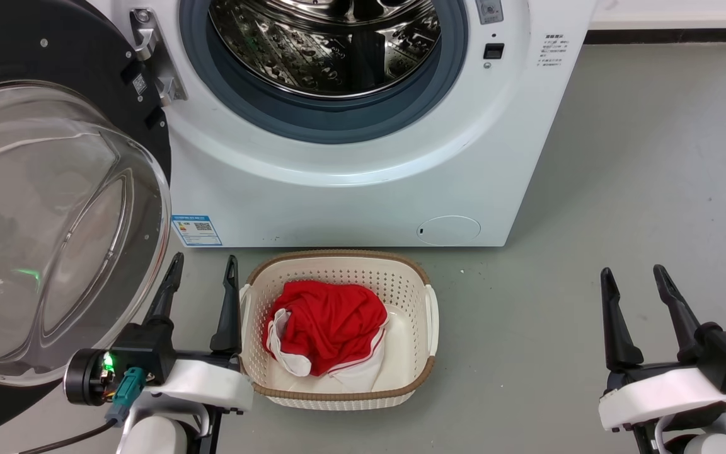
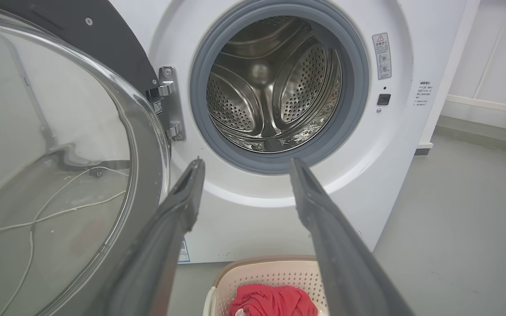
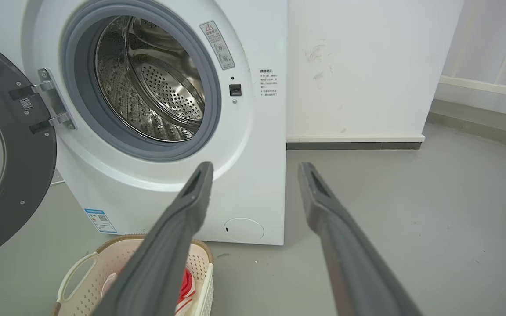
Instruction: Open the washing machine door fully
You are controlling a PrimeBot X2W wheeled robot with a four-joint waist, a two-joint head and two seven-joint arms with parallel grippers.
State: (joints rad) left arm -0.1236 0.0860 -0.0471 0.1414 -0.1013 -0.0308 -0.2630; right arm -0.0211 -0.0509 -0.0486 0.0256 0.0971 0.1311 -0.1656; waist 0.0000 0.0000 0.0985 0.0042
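The glossy black round washing machine door, clear glass bowl bulging, hangs swung wide at nine o'clock, baring the steel drum of the big white boxy washing machine. The left claw at seven o'clock and the right claw at five gape empty, touching nothing: the opening seems done.

Washing machine sits at the back on the floor, with a wall to its right. The washing machine door hangs off the hinge on the machine's left and sticks out toward the robot. Laundry basket is right in front of the machine, clothes inside. Left gripper is between door and basket, just beside the basket. Right gripper is well off to the right.
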